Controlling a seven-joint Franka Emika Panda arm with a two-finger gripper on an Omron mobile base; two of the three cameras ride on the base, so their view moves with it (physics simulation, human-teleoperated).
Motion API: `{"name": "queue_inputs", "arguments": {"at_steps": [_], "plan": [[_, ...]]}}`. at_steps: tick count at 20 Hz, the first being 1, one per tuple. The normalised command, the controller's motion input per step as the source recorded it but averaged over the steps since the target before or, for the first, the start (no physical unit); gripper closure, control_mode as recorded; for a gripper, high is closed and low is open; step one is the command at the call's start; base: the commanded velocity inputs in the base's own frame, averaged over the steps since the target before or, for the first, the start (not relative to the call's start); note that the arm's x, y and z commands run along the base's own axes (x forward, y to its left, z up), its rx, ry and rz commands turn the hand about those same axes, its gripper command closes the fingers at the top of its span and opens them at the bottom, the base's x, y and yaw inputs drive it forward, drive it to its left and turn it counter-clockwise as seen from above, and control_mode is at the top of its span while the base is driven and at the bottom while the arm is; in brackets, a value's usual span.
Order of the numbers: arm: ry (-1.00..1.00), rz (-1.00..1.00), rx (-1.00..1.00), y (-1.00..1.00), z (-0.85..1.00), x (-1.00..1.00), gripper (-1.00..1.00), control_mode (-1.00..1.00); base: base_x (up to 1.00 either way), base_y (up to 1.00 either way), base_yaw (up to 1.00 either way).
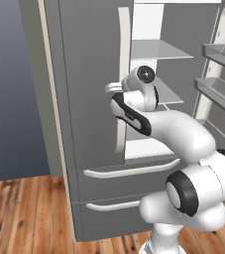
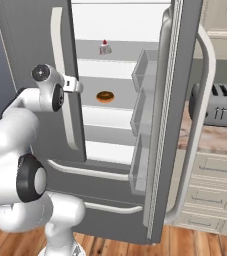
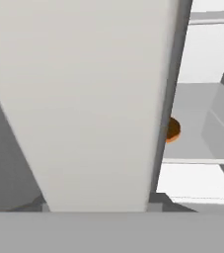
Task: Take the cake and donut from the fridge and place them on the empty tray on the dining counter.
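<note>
The grey fridge (image 1: pixel 84 74) has its right door swung open and its left door closed. On an upper shelf inside stands the tiny white cake (image 2: pixel 104 47) with a red berry. One shelf lower lies the brown donut (image 2: pixel 105 96), whose edge (image 3: pixel 172 129) peeks past the door in the hand view. My gripper (image 2: pixel 76 86) is right at the left door's long white handle (image 2: pixel 59 60), about mid-height. That handle (image 3: pixel 93 99) looms very close in the hand view and my fingertips are hidden. The tray and the dining counter are out of view.
The open right door (image 2: pixel 170 100) juts toward me with its bins (image 2: pixel 142 75) and curved handle (image 2: pixel 205 100). A grey toaster (image 2: pixel 217 105) sits on a counter right of the fridge. Two drawers (image 1: pixel 129 171) lie below the doors, above a wooden floor (image 1: pixel 25 213).
</note>
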Motion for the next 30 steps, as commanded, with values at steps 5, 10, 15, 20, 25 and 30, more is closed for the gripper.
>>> {"name": "queue_inputs", "arguments": {"at_steps": [5, 10, 15, 20, 25, 30], "plan": [[0.44, 0.19, 0.18, 0.9, 0.06, -0.67, 1.0, -1.0, 0.0, 0.0, 0.0], [0.28, 0.21, 0.06, 1.0, -0.02, -1.0, 1.0, -1.0, 0.0, 0.0, 0.0], [-0.08, 0.12, -0.02, 1.0, -0.29, -1.0, 1.0, -1.0, 0.0, 0.0, 0.0], [-0.31, 0.07, -0.12, 1.0, -0.33, -1.0, 1.0, -1.0, 0.0, 0.0, 0.0], [-0.2, 0.05, 0.0, 0.08, 0.58, -1.0, -1.0, -1.0, 0.0, 0.0, 0.0], [-0.11, 0.04, 0.22, -1.0, 1.0, -1.0, -1.0, -1.0, 0.0, 0.0, 0.0]]}}
